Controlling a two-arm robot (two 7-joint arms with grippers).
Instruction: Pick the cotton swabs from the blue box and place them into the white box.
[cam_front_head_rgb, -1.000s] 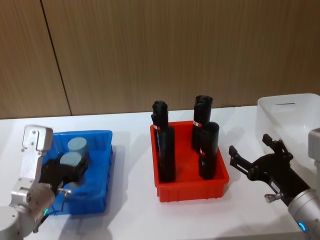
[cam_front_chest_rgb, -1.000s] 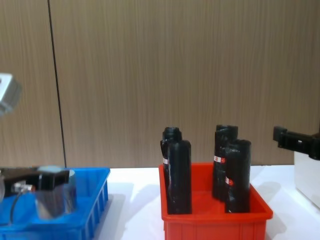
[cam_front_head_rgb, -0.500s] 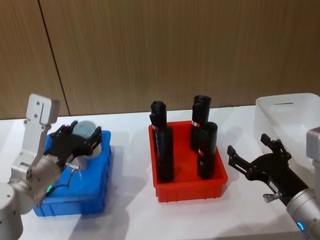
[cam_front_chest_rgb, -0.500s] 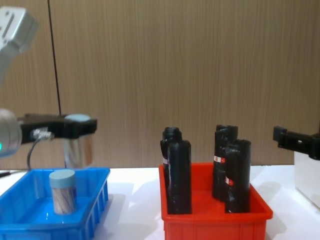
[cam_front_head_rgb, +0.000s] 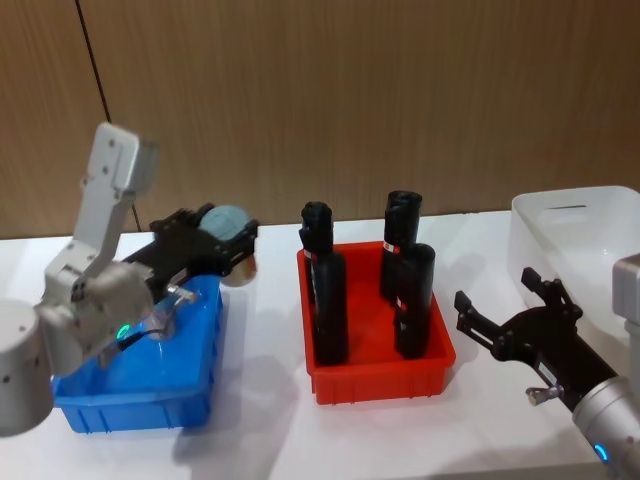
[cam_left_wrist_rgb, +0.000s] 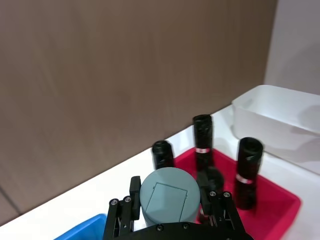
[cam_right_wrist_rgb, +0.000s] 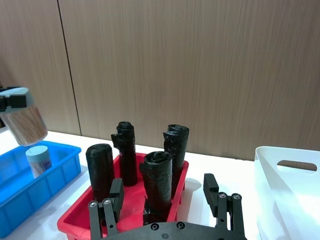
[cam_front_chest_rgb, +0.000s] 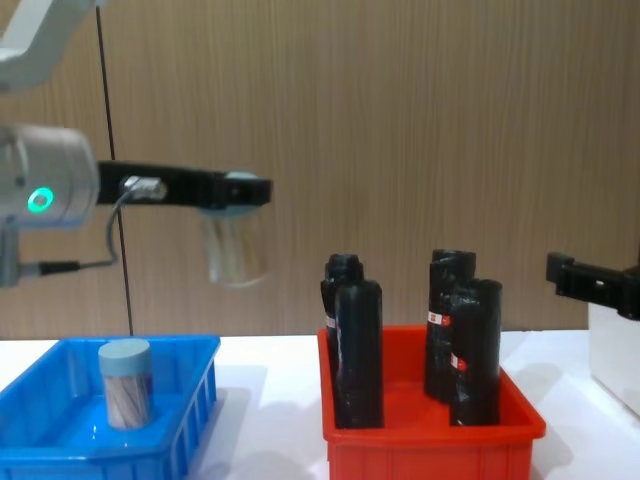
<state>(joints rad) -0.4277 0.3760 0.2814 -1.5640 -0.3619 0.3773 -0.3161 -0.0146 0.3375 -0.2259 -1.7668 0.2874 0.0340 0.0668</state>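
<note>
Count: two swab jars, four black bottles, one blue box, one red bin, one white box, all on a white counter (cam_front_head_rgb: 270, 430).

The left tool (cam_front_head_rgb: 225, 240) is gripping one jar (cam_front_chest_rgb: 232, 250) by its lid end, fingers closed against it. This jar is hanging raised in the air above the gap between the blue box (cam_front_head_rgb: 190, 400) and the red bin (cam_front_head_rgb: 385, 378), clear of both. Its long axis is running near vertical, lid up, sticks pointing down.

The second jar (cam_front_chest_rgb: 126, 382) is standing upright inside the blue box, lid up.

The four bottles (cam_front_head_rgb: 331, 305) are standing upright in the red bin, which is sitting between the blue box and the white box (cam_front_head_rgb: 560, 235), directly across the line between them.

The right tool (cam_front_head_rgb: 505, 300) is hovering just beside the white box, on the red bin's side, fingers spread wide and holding nothing.
</note>
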